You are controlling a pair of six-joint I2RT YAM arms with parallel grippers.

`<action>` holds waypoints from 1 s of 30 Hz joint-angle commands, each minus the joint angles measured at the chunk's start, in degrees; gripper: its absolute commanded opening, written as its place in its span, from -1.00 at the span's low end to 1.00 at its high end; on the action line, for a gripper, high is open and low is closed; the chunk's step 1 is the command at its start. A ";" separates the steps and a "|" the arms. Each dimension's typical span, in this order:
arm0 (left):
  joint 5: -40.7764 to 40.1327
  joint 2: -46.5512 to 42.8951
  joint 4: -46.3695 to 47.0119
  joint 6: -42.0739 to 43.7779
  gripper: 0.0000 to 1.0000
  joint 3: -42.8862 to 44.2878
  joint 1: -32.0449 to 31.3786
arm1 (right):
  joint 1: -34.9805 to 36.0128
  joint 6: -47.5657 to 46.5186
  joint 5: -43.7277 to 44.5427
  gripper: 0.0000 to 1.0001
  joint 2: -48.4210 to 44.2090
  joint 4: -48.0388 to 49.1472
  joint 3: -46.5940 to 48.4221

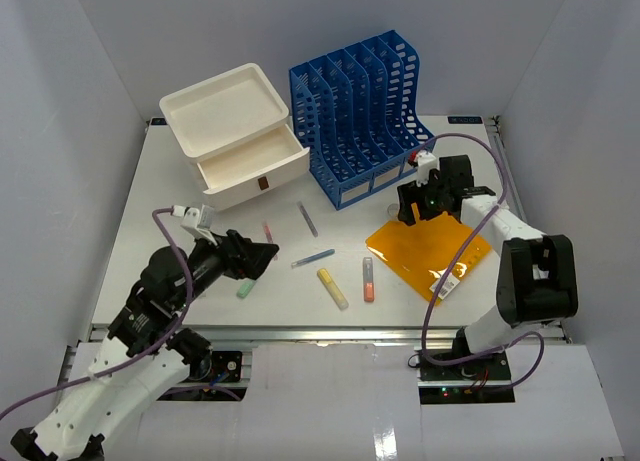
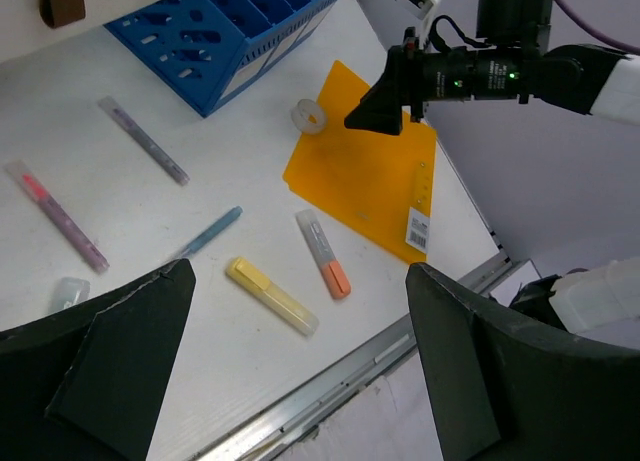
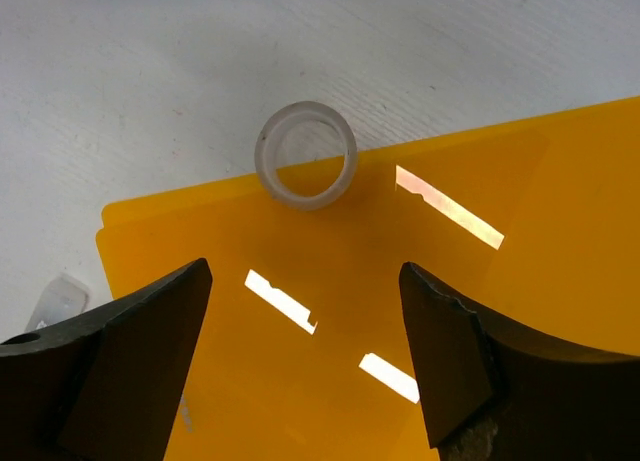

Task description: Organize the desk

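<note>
On the white desk [image 1: 150, 216] lies an orange folder [image 1: 430, 246] with a clear tape ring [image 3: 305, 168] at its far left corner. My right gripper [image 3: 305, 265] hovers open just over that corner, the ring a little beyond its fingertips and nothing between them. Loose on the desk are a yellow highlighter [image 1: 333, 288], an orange marker [image 1: 368, 279], a blue pen [image 1: 313, 257], a grey pen [image 1: 307, 219] and a pink pen [image 1: 268, 233]. Near the front left, my left gripper [image 1: 262, 256] is wide open and empty above the desk.
A white drawer box [image 1: 235, 141] with its drawer pulled out stands at the back left. Beside it is a blue file rack [image 1: 360, 116]. A green highlighter [image 1: 246, 283] lies under the left gripper. The desk's metal rail [image 2: 330, 381] runs along the near edge.
</note>
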 commanded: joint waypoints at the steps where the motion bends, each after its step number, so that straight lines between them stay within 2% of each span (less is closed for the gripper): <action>1: 0.89 -5.27 -4.57 -4.95 0.96 -2.71 -0.18 | 0.79 0.35 1.33 0.54 4.03 4.95 3.62; 5: 0.72 -7.61 -6.67 -6.52 0.96 -2.46 -0.14 | 0.79 1.57 2.68 0.13 7.77 5.50 6.54; 16: 0.81 -8.45 -7.88 -8.33 0.96 -1.05 -0.14 | 0.79 2.92 2.81 0.06 15.53 6.63 9.76; 19: 0.72 -8.07 -8.06 -8.32 0.96 -0.65 -0.14 | 0.79 3.73 2.51 -0.03 16.75 6.63 10.29; 25: 0.74 -8.02 -7.95 -9.40 0.96 -1.12 -0.14 | 0.79 3.79 2.02 -0.34 16.95 6.74 8.79; 30: 1.20 -8.39 -7.98 -9.76 0.96 -0.79 -0.14 | 0.79 3.97 1.28 -0.41 17.21 6.50 7.77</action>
